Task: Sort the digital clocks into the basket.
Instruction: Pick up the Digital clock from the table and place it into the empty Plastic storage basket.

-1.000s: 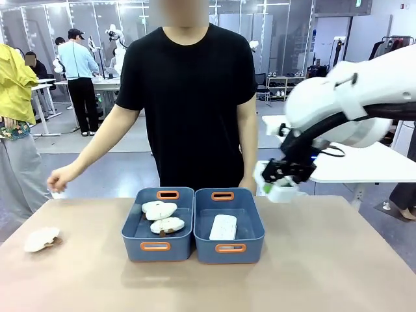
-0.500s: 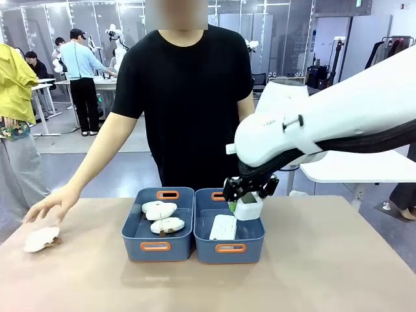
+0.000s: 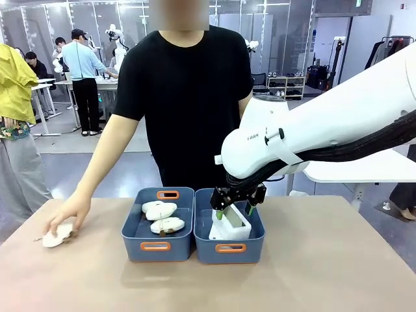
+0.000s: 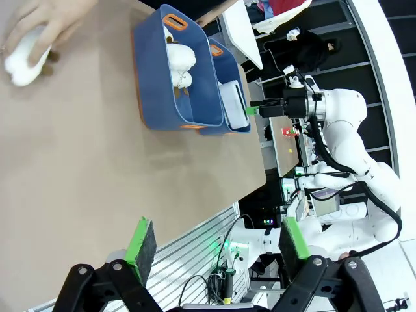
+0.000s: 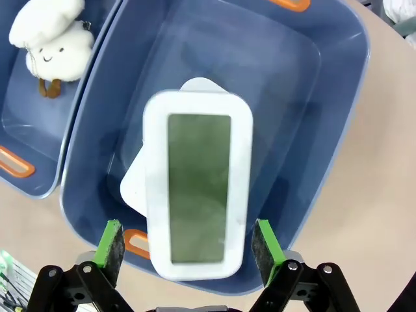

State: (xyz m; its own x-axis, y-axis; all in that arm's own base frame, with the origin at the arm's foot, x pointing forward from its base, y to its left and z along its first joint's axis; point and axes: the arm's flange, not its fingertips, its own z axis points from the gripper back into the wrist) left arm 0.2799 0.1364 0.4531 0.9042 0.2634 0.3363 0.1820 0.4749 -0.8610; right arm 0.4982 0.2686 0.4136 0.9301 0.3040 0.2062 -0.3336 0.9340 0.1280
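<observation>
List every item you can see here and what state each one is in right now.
Right end effector: open, above the right basket.
Left end effector: open, holding nothing.
Upper digital clock: screen up, lying across the lower digital clock.
Right basket: holds both clocks.
Left basket: holds three plush toys.
Fourth plush toy: on the table, under the person's hand.

A pale wooden table [image 3: 338, 266] stands in a bright lab hall with a grey floor [image 3: 123, 166]. White workbenches [image 3: 364, 166] sit behind, and glass partitions [image 3: 78, 19] line the back.
</observation>
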